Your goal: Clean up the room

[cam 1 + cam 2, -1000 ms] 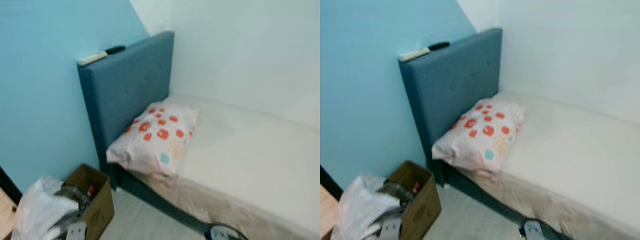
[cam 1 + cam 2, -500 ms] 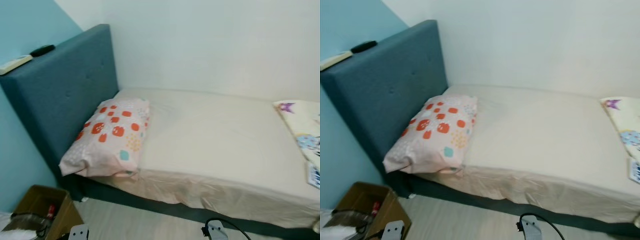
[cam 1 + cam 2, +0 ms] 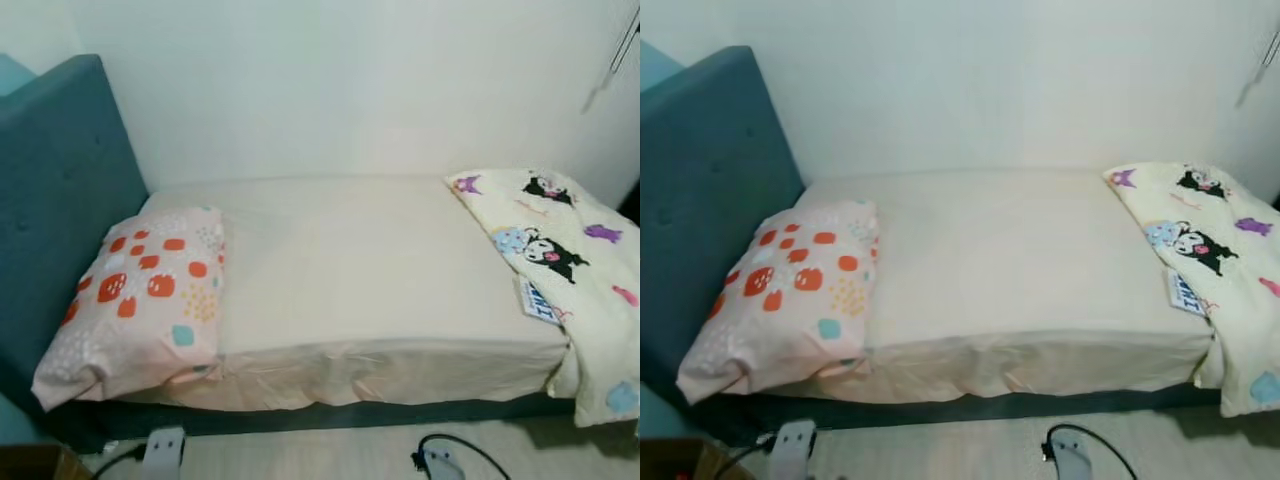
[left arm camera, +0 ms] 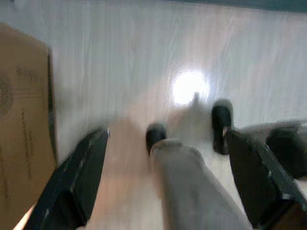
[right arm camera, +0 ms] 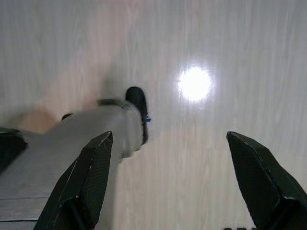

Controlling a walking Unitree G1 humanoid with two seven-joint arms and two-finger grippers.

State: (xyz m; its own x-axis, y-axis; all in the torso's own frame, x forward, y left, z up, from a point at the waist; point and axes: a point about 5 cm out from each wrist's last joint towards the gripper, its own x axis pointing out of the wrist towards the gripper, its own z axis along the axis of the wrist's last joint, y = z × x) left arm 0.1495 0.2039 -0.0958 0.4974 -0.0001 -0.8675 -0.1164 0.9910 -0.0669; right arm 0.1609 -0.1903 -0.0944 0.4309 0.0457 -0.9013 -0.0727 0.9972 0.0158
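The bed lies crosswise ahead, long axis left to right. A cartoon-print blanket is bunched at its foot end, spilling over the edge, nearer the right gripper. The left gripper also hangs low over the floor; both jaws spread, empty. A spotted pillow sits at the headboard.

I'm standing in a bedroom of a home. Before me a single bed with a cream sheet sits against a plain white wall, its padded teal headboard on my left. A pillow with red spots lies by the headboard, and a cartoon-print blanket drapes the far end. Pale wood-look floor lies under me.
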